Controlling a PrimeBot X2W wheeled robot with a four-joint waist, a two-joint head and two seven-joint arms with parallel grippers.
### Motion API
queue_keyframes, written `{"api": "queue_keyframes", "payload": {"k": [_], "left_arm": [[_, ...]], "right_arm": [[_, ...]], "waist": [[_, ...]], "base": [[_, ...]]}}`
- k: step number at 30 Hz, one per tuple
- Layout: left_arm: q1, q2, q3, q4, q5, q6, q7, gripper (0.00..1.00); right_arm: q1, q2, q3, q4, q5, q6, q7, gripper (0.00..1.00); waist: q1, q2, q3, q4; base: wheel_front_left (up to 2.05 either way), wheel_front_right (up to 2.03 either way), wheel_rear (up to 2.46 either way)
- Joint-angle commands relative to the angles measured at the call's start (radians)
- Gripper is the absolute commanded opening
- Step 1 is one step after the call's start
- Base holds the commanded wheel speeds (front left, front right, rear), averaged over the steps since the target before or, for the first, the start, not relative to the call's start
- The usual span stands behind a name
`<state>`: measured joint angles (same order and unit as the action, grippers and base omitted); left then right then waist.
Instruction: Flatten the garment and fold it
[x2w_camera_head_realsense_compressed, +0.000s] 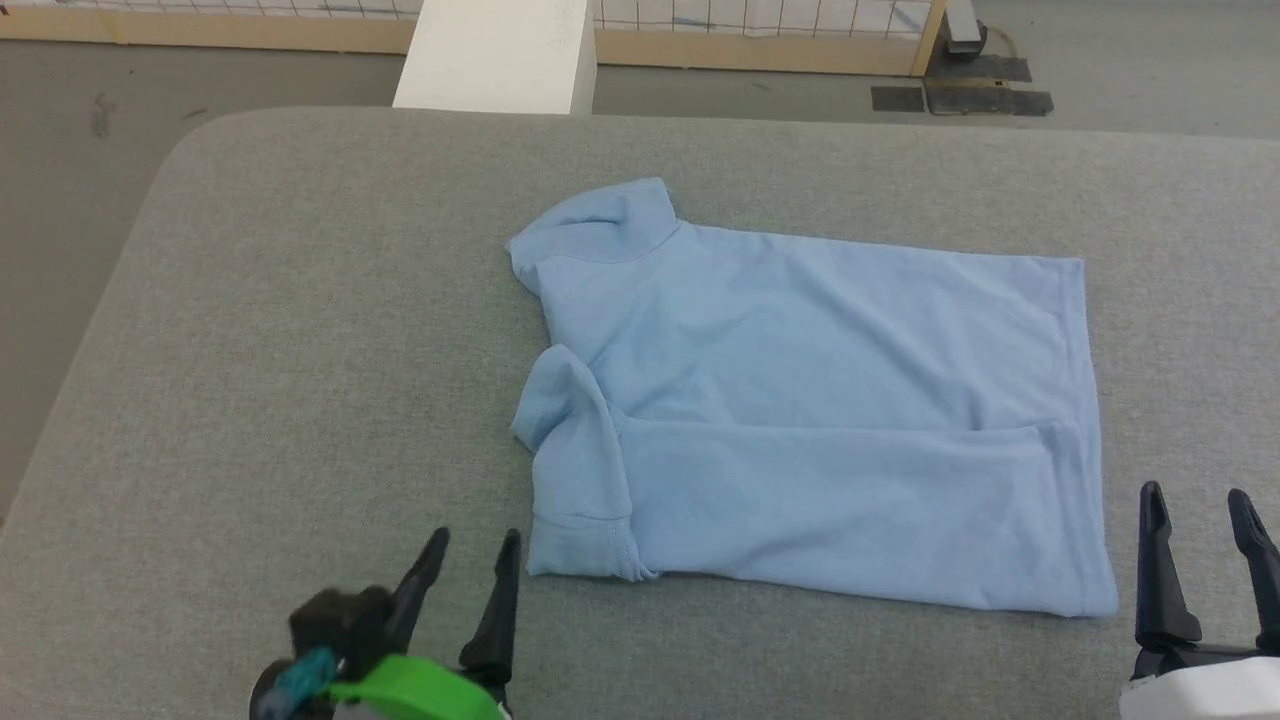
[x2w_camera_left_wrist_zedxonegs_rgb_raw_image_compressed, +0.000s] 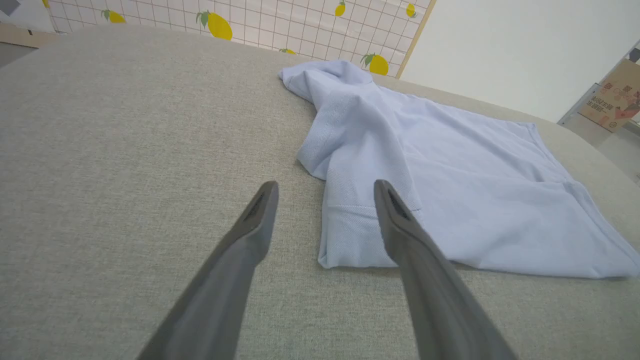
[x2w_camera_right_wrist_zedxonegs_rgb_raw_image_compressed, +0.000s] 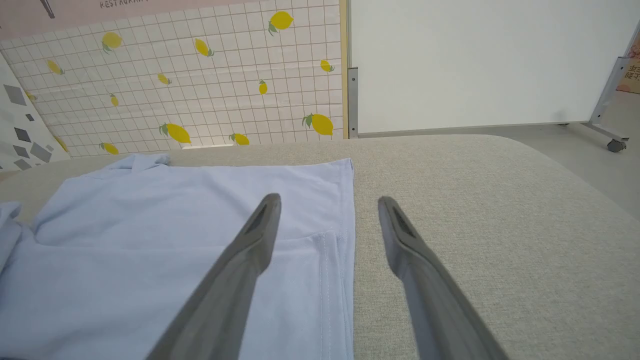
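T-shirt (x2w_camera_head_realsense_compressed: 800, 400) of light blue thin knit lies flat on the grey woven tabletop (x2w_camera_head_realsense_compressed: 300, 350) in the head view, its near long side folded over the body, collar end to the left and hem to the right. Wide free surface stays on the left of it, with a narrower strip along the near edge. The left gripper (x2w_camera_head_realsense_compressed: 473, 542) is just beside the folded sleeve (x2w_camera_head_realsense_compressed: 575, 470), and the right gripper (x2w_camera_head_realsense_compressed: 1196, 493) is just beside the hem corner; both have their fingers spread and hold nothing.

In the left wrist view the spread left gripper (x2w_camera_left_wrist_zedxonegs_rgb_raw_image_compressed: 325, 184) points at the sleeve (x2w_camera_left_wrist_zedxonegs_rgb_raw_image_compressed: 350, 235), which has a stitched hem; perhaps one finger is over it, I cannot tell if it touches.

In the right wrist view the right gripper (x2w_camera_right_wrist_zedxonegs_rgb_raw_image_compressed: 327, 199) straddles the straight stitched hem (x2w_camera_right_wrist_zedxonegs_rgb_raw_image_compressed: 340, 250), with bare tabletop (x2w_camera_right_wrist_zedxonegs_rgb_raw_image_compressed: 500, 225) beyond and a rounded table corner.
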<state>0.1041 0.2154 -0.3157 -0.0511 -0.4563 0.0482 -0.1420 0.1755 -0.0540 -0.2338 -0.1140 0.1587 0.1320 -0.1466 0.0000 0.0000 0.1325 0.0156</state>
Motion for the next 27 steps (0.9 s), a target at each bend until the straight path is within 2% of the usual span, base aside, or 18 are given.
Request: {"api": "queue_keyframes", "payload": {"k": [1,7,10,17,23,24,25,27], "left_arm": [[-0.045,0.016,-0.009,0.007,-0.008,-0.013,0.044,1.00],[-0.166,0.045,-0.048,0.080,-0.044,-0.046,0.259,1.00],[-0.209,0.046,-0.055,0.130,-0.066,-0.050,0.333,1.00],[-0.274,0.042,-0.065,0.218,-0.142,-0.062,0.503,1.00],[-0.305,0.006,-0.068,0.279,-0.255,-0.053,0.681,1.00],[-0.312,0.007,-0.076,0.282,-0.257,-0.059,0.699,0.52],[-0.320,0.007,-0.081,0.286,-0.261,-0.066,0.710,0.00],[-0.329,0.005,-0.089,0.296,-0.269,-0.077,0.725,0.00]], "right_arm": [[-0.016,0.003,0.001,-0.006,-0.002,-0.001,0.000,1.00],[-0.033,0.004,0.014,0.013,0.015,-0.001,-0.002,1.00],[-0.042,0.004,0.022,0.021,0.020,-0.001,0.000,1.00],[-0.060,0.004,0.015,0.035,0.025,-0.001,-0.003,1.00],[-0.070,0.004,0.009,0.048,0.032,-0.001,-0.008,1.00],[-0.072,0.004,0.010,0.051,0.033,-0.001,-0.009,1.00],[-0.075,0.004,0.012,0.054,0.033,-0.001,-0.010,1.00],[-0.081,0.004,0.016,0.059,0.033,-0.001,-0.010,1.00]], "waist": [[0.0000,0.0000,0.010,0.000],[0.0000,0.0000,0.043,-0.014],[0.0000,0.0000,0.058,-0.030],[0.0000,0.0000,0.093,-0.068],[0.0000,0.0000,0.115,-0.087],[0.0000,0.0000,0.118,-0.089],[0.0000,0.0000,0.120,-0.092],[0.0000,0.0000,0.122,-0.097]], "base": [[0.00,0.00,0.00],[0.00,0.00,0.00],[0.00,0.00,0.00],[0.00,0.00,0.00],[0.00,0.00,0.00],[0.00,0.00,0.00],[0.00,0.00,0.00],[0.00,0.00,0.00]]}}
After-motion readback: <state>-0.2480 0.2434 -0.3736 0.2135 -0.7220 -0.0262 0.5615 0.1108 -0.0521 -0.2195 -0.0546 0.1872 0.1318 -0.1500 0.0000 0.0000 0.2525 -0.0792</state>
